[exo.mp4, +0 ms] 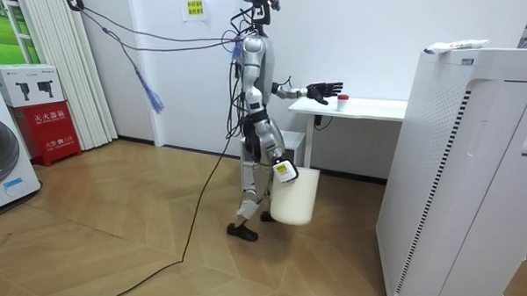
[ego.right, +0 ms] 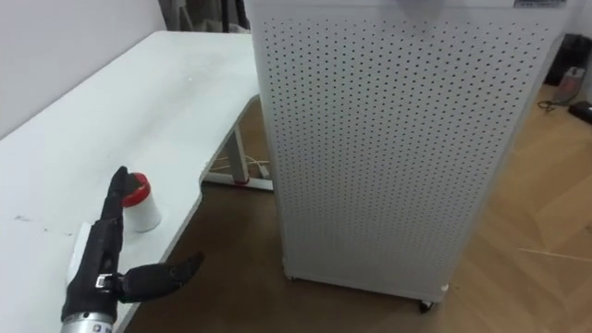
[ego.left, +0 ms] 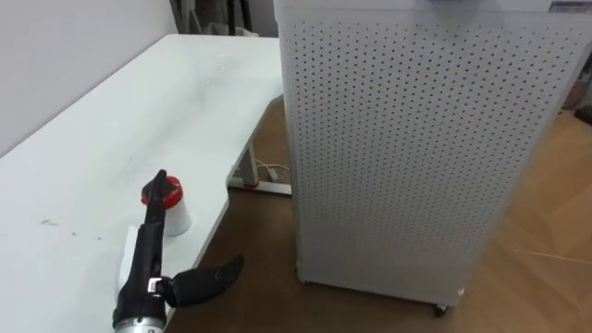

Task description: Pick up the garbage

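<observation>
One red-capped container (ego.left: pixel 176 215) by outstretched left hand (ego.left: pixel 146 264).

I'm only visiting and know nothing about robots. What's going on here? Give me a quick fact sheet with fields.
robot: stands at the end of the table
left hand: open, fingers straight, stretched out over the table to the cup
cup: small, white with a red top, upright near the table's edge; contact unclear
right hand: low at its side, at the bin's rim
bin: white, by the robot's leg
cabinet: tall, white, perforated, on the floor beside the table
</observation>
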You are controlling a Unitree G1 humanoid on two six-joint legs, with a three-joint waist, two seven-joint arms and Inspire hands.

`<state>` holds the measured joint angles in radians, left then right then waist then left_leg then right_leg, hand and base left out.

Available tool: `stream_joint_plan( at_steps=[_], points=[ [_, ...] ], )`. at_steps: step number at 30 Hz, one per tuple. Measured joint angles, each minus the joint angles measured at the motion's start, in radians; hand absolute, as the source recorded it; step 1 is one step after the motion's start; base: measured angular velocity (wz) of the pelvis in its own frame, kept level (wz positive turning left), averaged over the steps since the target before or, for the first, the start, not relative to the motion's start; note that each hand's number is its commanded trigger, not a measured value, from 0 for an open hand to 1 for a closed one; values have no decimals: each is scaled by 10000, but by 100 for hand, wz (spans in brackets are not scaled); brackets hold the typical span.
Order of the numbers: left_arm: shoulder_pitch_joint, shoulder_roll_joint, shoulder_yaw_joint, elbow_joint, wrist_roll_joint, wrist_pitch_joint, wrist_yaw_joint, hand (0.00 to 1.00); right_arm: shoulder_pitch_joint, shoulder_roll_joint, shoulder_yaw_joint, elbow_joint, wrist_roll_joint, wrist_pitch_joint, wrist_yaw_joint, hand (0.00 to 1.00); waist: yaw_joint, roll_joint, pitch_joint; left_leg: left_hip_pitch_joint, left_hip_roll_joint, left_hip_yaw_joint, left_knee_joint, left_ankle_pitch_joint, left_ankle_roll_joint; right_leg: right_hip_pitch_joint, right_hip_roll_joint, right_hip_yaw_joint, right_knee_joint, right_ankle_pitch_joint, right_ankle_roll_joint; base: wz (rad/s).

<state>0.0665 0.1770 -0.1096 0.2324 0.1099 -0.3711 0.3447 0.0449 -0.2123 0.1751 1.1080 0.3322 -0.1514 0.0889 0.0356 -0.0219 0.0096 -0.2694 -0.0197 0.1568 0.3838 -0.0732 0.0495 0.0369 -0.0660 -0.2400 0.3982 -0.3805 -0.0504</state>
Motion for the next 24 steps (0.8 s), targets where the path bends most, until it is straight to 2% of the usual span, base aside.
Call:
stream_joint_plan(
  at_steps=[3, 4, 5, 6, 7, 8, 9, 10, 11, 12, 14, 15, 16, 18, 22, 24],
  points=[
    [-60, 13, 141, -409, -8, -2, -14, 0, -5, 155, 25, -193, 5, -5, -5, 100, 5, -101, 40, -31, -80, -26, 396, -411, 81, 120, -108, -151, 305, -106, 193, 14],
    [-107, 7, 182, -559, -1, -8, 15, 0, -29, 159, 24, -200, 8, -2, -3, 100, 60, -113, 41, 19, -115, 32, 499, -617, 124, 20, -213, -186, 804, -167, 303, 13],
    [-122, 5, 194, -617, 1, -15, 35, 0, -40, 155, 22, -213, 33, -2, -11, 100, 114, -112, 35, 43, -125, 66, 543, -709, 158, -68, -303, -233, 1190, -175, 319, 4],
    [-172, 6, 196, -772, 34, -18, 46, 0, -61, 157, 21, -222, 132, -3, -35, 100, 252, -132, 43, 74, -148, 85, 683, -891, 224, -347, -523, -412, 2028, -164, 340, 6],
    [-215, 12, 209, -878, 150, -88, 96, 0, -67, 160, 50, -216, 178, -4, -94, 100, 369, -148, 51, 107, -166, 71, 862, -1119, 306, -539, -731, -548, 2765, -91, 473, 8],
    [-214, 20, 214, -879, 237, -144, 141, 0, -59, 154, 75, -216, 180, -3, -130, 100, 431, -147, 50, 162, -174, 50, 931, -1222, 341, -594, -806, -592, 3064, -14, 601, 13],
    [-210, 29, 212, -878, 410, -171, 224, 0, -65, 122, 108, -206, 175, -3, -139, 100, 483, -107, 46, 273, -175, -77, 1010, -1358, 380, -797, -920, -644, 3621, 223, 909, 17],
    [-211, 41, 215, -878, 512, -176, 309, 0, -94, 113, 108, -206, 173, -3, -134, 100, 497, -15, 45, 312, -181, -329, 984, -1437, 397, -1019, -924, -609, 3795, 201, 1068, 17],
    [-215, 53, 221, -879, 560, -178, 401, 0, -138, 113, 111, -205, 184, -4, -124, 100, 518, 20, 49, 312, -180, -413, 957, -1456, 402, -1190, -935, -584, 3772, 92, 1069, 31],
    [-218, 59, 238, -875, 571, -177, 531, 0, -204, 120, 127, -207, 243, -10, -81, 100, 495, 110, 95, 320, -176, -613, 920, -1449, 394, -1556, -1005, -568, 3613, -19, 1091, 38],
    [-213, 57, 225, -864, 558, -177, 666, 0, -158, 144, 222, -203, 272, -9, -3, 100, 492, 138, 114, 405, -180, -778, 886, -1420, 372, -1996, -1053, -107, 2502, 10, 1113, 45],
    [-212, 120, 229, -862, 564, -178, 795, 0, -170, 185, 219, -202, 272, -9, 18, 100, 465, 85, 92, 416, -276, -901, 880, -1432, 345, -2155, -1094, 169, 1430, 634, 1109, 60],
    [-166, 143, 222, -841, 574, -180, 846, 0, -157, 179, 221, -194, 273, -10, 18, 100, 356, 196, 58, 471, -298, -1221, 894, -1452, 273, -2084, -1022, 160, 1141, 1073, 1025, 60],
    [-147, 174, 236, -845, 601, -189, 944, 0, -147, 178, 213, -179, 272, -8, 32, 100, 364, 286, 3, 681, -234, -1460, 619, -1389, 126, -1669, -819, -94, 575, 1162, 955, 35],
    [137, 233, 228, -849, 752, -206, 1313, 0, -307, 187, 223, -181, 272, -9, 258, 100, 438, 183, -7, 1267, -174, -1621, -78, -1276, -65, -1029, -668, -324, -59, 1207, 856, 7],
    [139, 254, 184, -859, 810, -204, 1327, 0, -358, 181, 232, -158, 273, -9, 337, 100, 434, 110, 24, 1295, -150, -1651, -130, -1256, -99, -915, -633, -385, -197, 1203, 830, 13]
  ],
)
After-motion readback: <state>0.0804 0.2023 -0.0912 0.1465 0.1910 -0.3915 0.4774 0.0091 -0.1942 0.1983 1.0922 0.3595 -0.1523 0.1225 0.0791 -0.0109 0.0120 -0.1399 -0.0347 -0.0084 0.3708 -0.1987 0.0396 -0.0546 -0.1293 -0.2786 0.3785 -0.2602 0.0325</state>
